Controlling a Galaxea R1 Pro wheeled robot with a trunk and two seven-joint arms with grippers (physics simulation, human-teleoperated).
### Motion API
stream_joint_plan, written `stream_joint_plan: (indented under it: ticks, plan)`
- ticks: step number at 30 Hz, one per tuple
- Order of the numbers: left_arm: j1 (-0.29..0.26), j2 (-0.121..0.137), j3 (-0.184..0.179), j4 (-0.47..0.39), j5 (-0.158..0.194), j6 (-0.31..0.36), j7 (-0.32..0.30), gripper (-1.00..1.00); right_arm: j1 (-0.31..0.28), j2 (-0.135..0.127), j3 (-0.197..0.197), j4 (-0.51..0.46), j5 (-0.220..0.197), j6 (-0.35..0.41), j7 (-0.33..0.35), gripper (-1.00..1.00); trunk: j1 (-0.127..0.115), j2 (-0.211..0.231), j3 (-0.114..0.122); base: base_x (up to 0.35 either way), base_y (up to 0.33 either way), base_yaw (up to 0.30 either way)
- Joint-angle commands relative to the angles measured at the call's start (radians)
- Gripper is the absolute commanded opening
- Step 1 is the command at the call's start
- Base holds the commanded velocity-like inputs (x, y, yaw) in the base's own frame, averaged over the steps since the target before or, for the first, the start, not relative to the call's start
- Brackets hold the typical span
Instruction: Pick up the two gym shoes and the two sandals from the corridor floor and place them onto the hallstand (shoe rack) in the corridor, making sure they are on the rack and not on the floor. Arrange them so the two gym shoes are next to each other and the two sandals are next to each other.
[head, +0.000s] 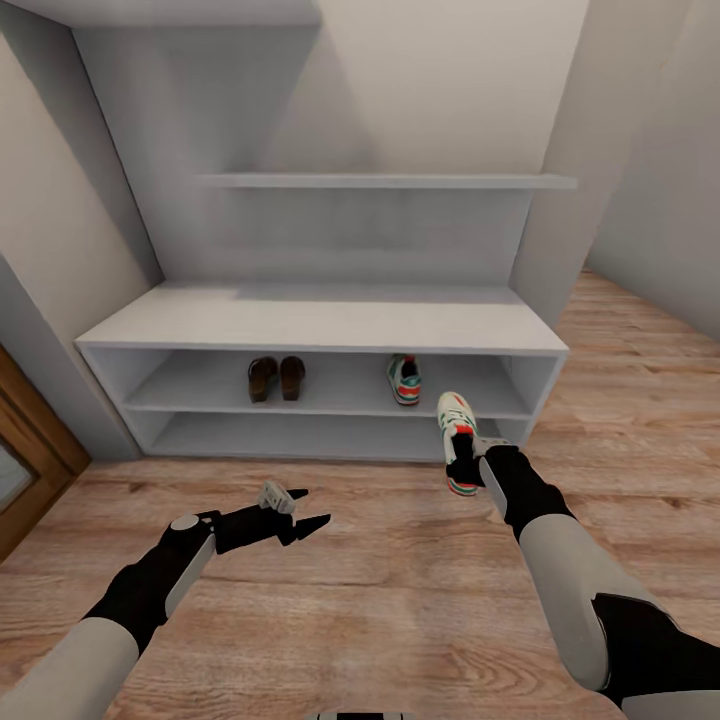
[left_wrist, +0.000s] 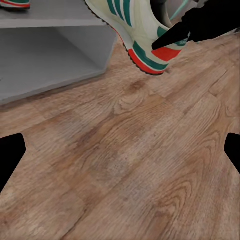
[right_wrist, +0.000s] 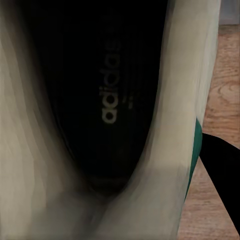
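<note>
At the left, the left claw hangs spread and empty over the floor. On the upper shelf of the rack, the two sandals stand together at the left, and one gym shoe stands to the right of the middle. The right claw pinches the second shoe at its heel and holds it off the floor, toe toward the rack, just in front of the shelves.

To do this step well, I think the arm should raise the toe over the shelf edge, push the shoe in just right of its partner, parallel to it, and open only when the sole rests flat.

In the right wrist view, the insole reads "adidas".
</note>
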Motion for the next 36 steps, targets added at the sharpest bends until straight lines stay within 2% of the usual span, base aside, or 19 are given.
stream_joint_plan:
  ticks: [1, 7, 16, 21, 25, 36]
  plan:
    - [-0.001, 0.001, -0.003, 0.0, 0.011, 0.01, -0.001, 1.0, -0.001, 0.002, -0.007, -0.001, 0.011, 0.005, 0.003, -1.0, 0.0, 0.0, -0.001, 0.141, 0.0, 0.0]
    - [-0.001, 0.001, -0.004, 0.0, 0.011, 0.01, -0.001, 1.0, -0.001, 0.002, -0.007, -0.002, 0.013, 0.005, 0.002, -1.0, 0.0, 0.0, -0.001, 0.245, 0.0, 0.0]
    - [0.0, -0.002, -0.009, -0.001, 0.011, 0.01, -0.017, 1.0, -0.001, 0.002, -0.005, -0.002, 0.013, 0.005, 0.002, -1.0, 0.0, 0.0, -0.001, 0.031, 0.0, 0.0]
    - [-0.001, -0.041, -0.056, -0.002, 0.012, 0.011, -0.12, 1.0, -0.001, 0.002, -0.005, -0.001, 0.015, 0.005, 0.001, -1.0, 0.0, 0.0, -0.001, 0.114, 0.0, 0.0]
    - [-0.001, -0.072, -0.075, -0.002, 0.012, 0.011, -0.157, 1.0, -0.001, 0.002, -0.005, 0.0, 0.015, 0.005, 0.001, -1.0, 0.0, 0.0, -0.001, 0.307, 0.0, 0.0]
    - [0.0, -0.079, -0.077, -0.002, 0.012, 0.01, -0.162, 1.0, -0.001, 0.002, -0.005, 0.0, 0.015, 0.005, 0.002, -1.0, 0.0, 0.0, -0.001, 0.104, 0.0, 0.0]
